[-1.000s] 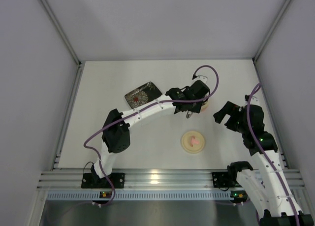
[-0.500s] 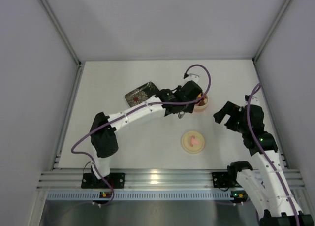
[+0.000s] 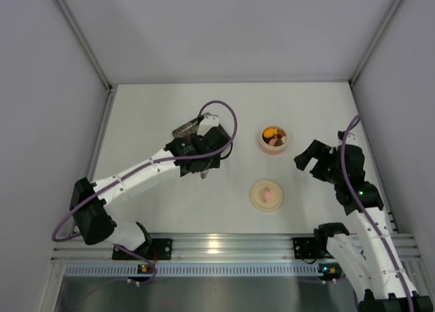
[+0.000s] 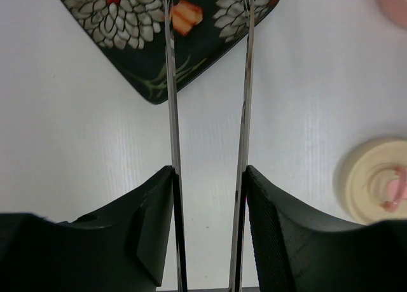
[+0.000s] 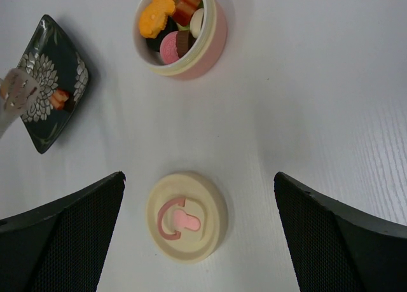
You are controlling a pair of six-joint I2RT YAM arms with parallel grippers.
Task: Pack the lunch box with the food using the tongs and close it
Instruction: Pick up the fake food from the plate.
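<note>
My left gripper (image 4: 208,177) (image 3: 199,156) is half open around the silvery tongs (image 4: 245,82), whose two arms stand apart and reach over the dark floral plate (image 4: 127,25). One orange-and-red piece of food (image 4: 186,16) lies on the plate between the arms. The tongs' tips are cut off in the left wrist view. The pink lunch box (image 3: 274,139) (image 5: 206,31) stands open and holds several coloured pieces (image 5: 166,25). Its cream lid (image 3: 266,195) (image 5: 186,215) lies flat, pink knob up. My right gripper (image 5: 198,175) (image 3: 312,159) hangs open to the right of the lid.
The plate (image 3: 185,129) is mostly hidden under my left wrist in the top view. In the right wrist view the tongs' blurred tip (image 5: 16,91) shows over the plate (image 5: 44,123). Grey walls close in the table on three sides.
My left arm has swung left from the lunch box to the plate, carrying the tongs, and the tongs' arms have spread. The lunch box is now uncovered. The right arm has not moved.
</note>
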